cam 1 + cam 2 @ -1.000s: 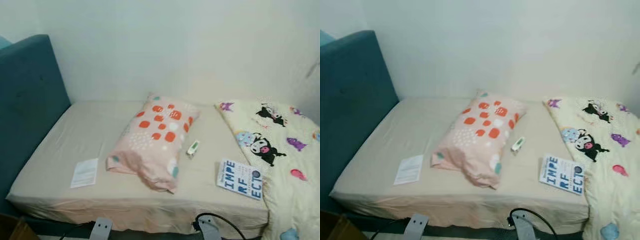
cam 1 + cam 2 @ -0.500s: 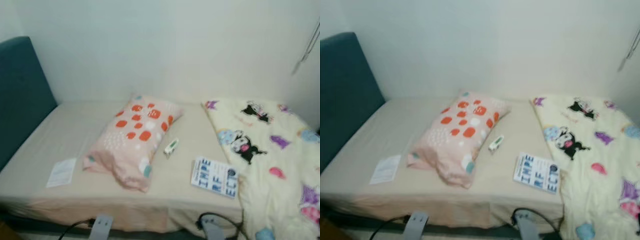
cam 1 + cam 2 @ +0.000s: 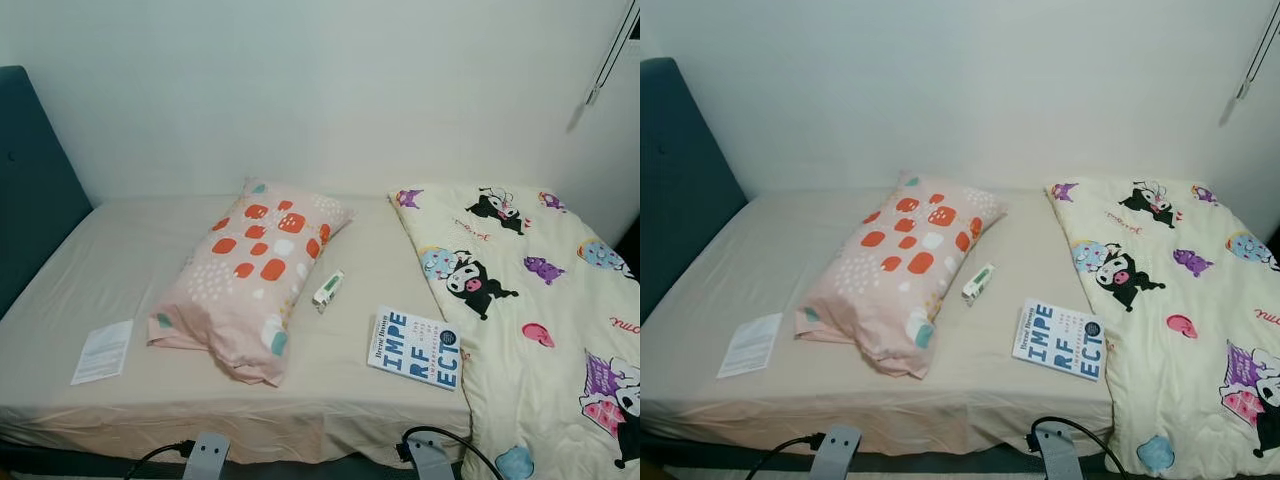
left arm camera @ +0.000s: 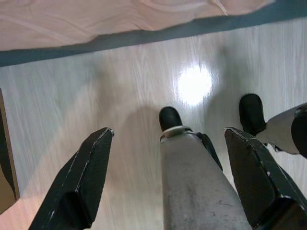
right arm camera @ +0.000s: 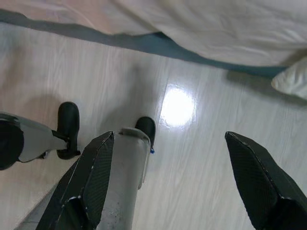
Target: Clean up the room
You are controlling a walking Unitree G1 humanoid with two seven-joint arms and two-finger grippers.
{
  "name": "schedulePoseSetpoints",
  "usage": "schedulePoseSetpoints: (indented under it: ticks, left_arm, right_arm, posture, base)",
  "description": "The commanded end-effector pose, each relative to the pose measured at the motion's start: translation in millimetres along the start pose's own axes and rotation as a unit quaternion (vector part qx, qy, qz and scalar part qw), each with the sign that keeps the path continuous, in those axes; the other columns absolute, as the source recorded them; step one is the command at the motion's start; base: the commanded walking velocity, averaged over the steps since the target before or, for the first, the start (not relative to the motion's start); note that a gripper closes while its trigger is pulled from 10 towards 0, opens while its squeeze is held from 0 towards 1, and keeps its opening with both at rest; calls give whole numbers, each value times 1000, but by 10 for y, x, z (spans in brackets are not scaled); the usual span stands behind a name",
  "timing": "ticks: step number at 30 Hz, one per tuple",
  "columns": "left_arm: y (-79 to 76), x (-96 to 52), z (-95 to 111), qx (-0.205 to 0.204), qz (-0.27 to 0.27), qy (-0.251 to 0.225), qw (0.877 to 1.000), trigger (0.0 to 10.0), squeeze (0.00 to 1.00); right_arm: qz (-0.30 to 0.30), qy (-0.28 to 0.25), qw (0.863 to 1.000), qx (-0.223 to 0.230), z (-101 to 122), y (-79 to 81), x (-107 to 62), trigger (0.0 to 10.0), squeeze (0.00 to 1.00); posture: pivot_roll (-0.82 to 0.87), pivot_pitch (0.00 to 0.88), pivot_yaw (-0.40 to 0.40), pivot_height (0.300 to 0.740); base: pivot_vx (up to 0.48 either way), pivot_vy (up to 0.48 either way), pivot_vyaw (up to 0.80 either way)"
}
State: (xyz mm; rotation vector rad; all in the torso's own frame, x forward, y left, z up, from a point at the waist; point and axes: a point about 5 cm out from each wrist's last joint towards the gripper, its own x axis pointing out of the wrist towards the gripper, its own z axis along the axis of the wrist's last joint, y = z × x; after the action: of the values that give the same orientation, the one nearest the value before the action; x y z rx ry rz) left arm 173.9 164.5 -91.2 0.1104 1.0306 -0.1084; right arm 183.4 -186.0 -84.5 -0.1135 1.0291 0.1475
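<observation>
- Pillow (image 3: 252,275): pale pink with orange, white and teal spots.
- Blanket (image 3: 540,320): cream with cartoon figures.
- Book (image 3: 416,348): white, blue letters.
- Headboard (image 3: 30,180): dark teal.

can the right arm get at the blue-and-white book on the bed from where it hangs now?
Probably yes, after lifting. The right gripper hangs open over the pale wood floor, below the bed's edge. The blue-and-white paperback book lies flat near that front edge, on the robot's right, with nothing on it.

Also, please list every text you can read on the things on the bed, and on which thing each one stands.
"IMPE RF ECT": large blue letters on the book cover.
Small line along the book's edge: too small to read.
Paper sheet: print too small to read.
Script words on the cartoon blanket: too blurred to read.
</observation>
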Motion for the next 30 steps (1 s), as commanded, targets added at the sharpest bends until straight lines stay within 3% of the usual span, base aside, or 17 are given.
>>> schedulePoseSetpoints:
  ticks: [1,7,10,14,21,23,24,30]
  left_arm:
    - [25,-5,-17,3,2,1,1000,10000,0]
    - [22,-7,-36,4,0,3,1000,10000,0]
    - [16,-7,-37,4,-1,3,1000,10000,0]
    - [13,-7,-34,4,-2,2,1000,10000,0]
    - [28,-6,-17,-11,8,-3,1000,10000,0]
    - [29,-5,-16,-10,8,-3,1000,10000,0]
    - [31,-6,-18,-9,7,-2,1000,10000,0]
    - [36,-7,-23,-9,6,-2,1000,10000,0]
  right_arm:
    - [1,2,1000,0,-5,1,0,10000,0]
    - [5,-3,1000,-21,12,0,-1,10000,0]
    - [9,-4,999,-38,11,7,-1,10000,0]
    - [9,-4,999,-31,4,11,-1,10000,0]
    - [-10,2,1000,-15,-12,-24,-4,10000,0]
    - [-14,-1,1000,-8,2,-35,-4,10000,0]
    - [-35,-22,998,37,94,-104,-7,10000,0]
    - [-58,-57,992,96,245,-214,-18,10000,0]
  posture:
    - [-83,0,-5,712]
    - [-86,0,-9,712]
    - [-86,0,-9,712]
    - [-84,0,-13,712]
    - [-86,0,-10,712]
    - [-86,0,-8,712]
    - [-86,0,-5,712]
    - [-83,0,-4,712]
  base:
    - [375,0,0]
    - [371,0,0]
    - [374,0,794]
    - [376,0,794]
    - [162,0,0]
    - [0,0,0]
    - [0,0,0]
    - [0,0,0]
